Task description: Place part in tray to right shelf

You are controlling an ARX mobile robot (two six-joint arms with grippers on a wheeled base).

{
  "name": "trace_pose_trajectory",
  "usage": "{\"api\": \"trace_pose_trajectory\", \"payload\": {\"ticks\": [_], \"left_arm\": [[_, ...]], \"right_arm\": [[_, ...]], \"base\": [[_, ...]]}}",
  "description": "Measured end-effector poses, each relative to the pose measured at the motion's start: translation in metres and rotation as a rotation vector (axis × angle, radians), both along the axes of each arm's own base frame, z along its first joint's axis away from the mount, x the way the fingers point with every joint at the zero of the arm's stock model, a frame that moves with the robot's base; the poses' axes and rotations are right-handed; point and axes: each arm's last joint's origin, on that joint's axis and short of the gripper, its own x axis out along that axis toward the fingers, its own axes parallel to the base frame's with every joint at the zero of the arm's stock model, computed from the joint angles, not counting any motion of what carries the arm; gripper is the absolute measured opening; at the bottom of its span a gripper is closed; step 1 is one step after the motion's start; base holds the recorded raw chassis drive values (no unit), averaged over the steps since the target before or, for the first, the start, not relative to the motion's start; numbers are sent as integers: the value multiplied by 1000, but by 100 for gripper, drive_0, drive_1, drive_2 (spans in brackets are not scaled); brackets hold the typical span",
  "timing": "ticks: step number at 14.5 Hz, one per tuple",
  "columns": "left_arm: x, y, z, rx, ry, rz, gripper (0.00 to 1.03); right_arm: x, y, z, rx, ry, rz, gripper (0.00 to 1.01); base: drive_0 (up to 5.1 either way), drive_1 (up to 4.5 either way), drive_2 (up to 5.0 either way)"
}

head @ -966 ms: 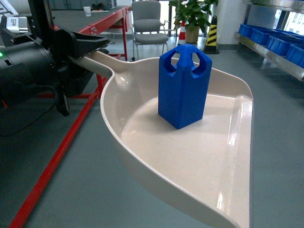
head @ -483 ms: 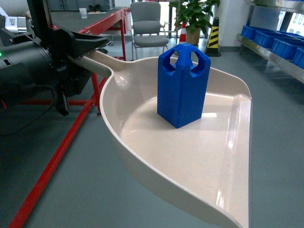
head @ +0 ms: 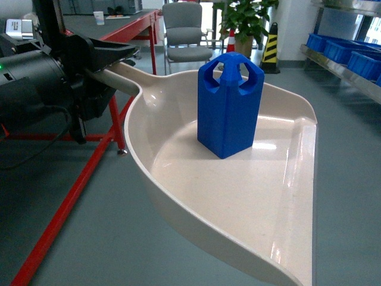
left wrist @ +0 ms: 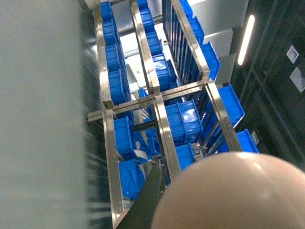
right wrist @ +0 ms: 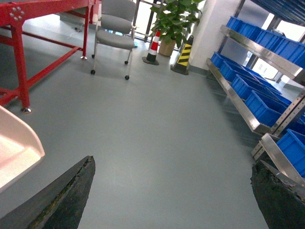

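The cream tray (head: 238, 196) fills the head view, held level above the floor. My left gripper (head: 116, 64) is shut on its long handle (head: 122, 77) at the upper left. The blue part (head: 230, 107) stands upright in the tray's middle. In the left wrist view the handle is a beige blur (left wrist: 228, 191) beside one dark finger (left wrist: 150, 200). My right gripper (right wrist: 171, 191) is open over bare floor with nothing between its fingers, and the tray's corner (right wrist: 14, 148) shows at its left. The right shelf (head: 351, 74) runs along the right wall.
Blue crates (right wrist: 259, 102) fill the steel shelf (right wrist: 238, 102). A red-framed table (head: 89, 161) stands to the left, its leg near the tray. A grey chair (head: 184, 33), a potted plant (head: 244, 24) and a striped cone (head: 269, 44) stand at the back.
The background has slid: the red table's foot has come into view under the handle and the shelf has drifted toward the right edge. Tray and part keep their place.
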Motion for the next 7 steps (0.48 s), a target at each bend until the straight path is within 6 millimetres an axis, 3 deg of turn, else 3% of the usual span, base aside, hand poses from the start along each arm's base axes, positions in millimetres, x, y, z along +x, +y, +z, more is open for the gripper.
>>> {"api": "trace_pose_trajectory", "payload": {"ticks": [7], "left_arm": [[0, 0, 0, 0, 0, 0, 13]], "right_arm": [[0, 0, 0, 0, -1, 1, 98]], "base": [[-1, 397, -399]]}}
